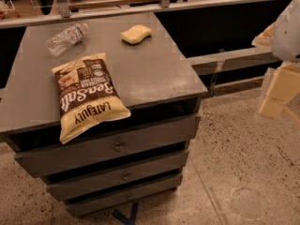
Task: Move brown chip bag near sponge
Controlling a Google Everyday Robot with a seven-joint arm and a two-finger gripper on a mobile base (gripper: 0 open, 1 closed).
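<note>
While pincer (277, 95) hangs right of worktop (154, 74), open or closed I cannot tell, brown chip bag (89, 95) lies well left of it, overhanging front edge, long axis front-to-back; sponge (136, 33) rearward.

arm in at far rt, gripper (275, 97) off to the side
white wrist housing (289, 29) enters from upper rt corner, partly cut off by the frame edge; cream, blocky gripper hangs just below it at mid-height, angled down & to the left.
</note>
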